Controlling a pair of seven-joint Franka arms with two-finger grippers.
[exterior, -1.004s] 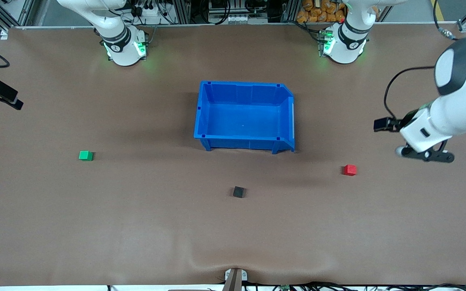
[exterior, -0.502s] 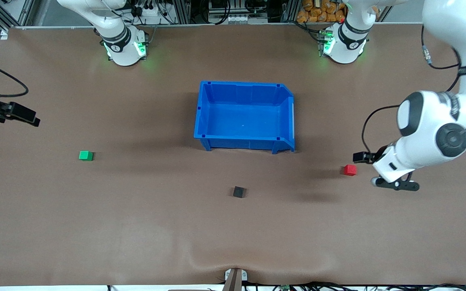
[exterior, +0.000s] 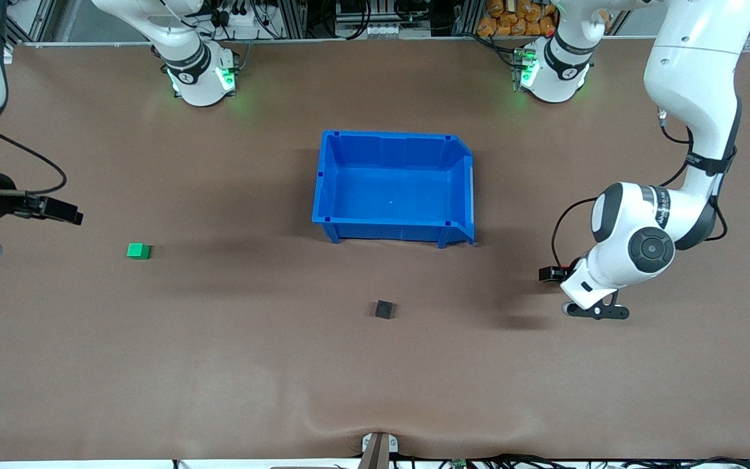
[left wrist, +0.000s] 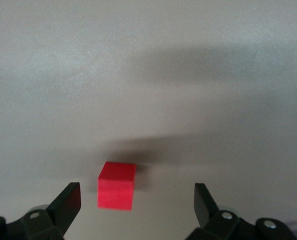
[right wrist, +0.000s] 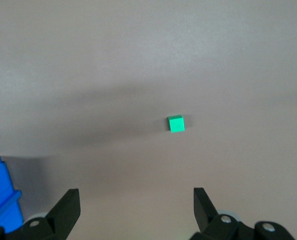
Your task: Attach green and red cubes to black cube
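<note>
The red cube [left wrist: 117, 186] lies on the table below the open fingers of my left gripper [left wrist: 136, 190], closer to one finger and touching neither. In the front view the left hand [exterior: 595, 310] hangs over it and hides it. The green cube [exterior: 138, 251] sits toward the right arm's end of the table and also shows in the right wrist view [right wrist: 176, 123]. My right gripper [right wrist: 136, 197] is open and empty, over the table well short of the green cube. The black cube [exterior: 384, 309] sits alone, nearer the front camera than the bin.
A big blue bin [exterior: 323, 195] stands empty at mid-table, and its corner shows in the right wrist view [right wrist: 1, 200]. The brown mat has a wrinkle [exterior: 375, 423] at the front edge.
The left arm has swung down and in from the table's end until its open gripper is over the red cube. The right hand has come in from the table's edge toward the green cube.
</note>
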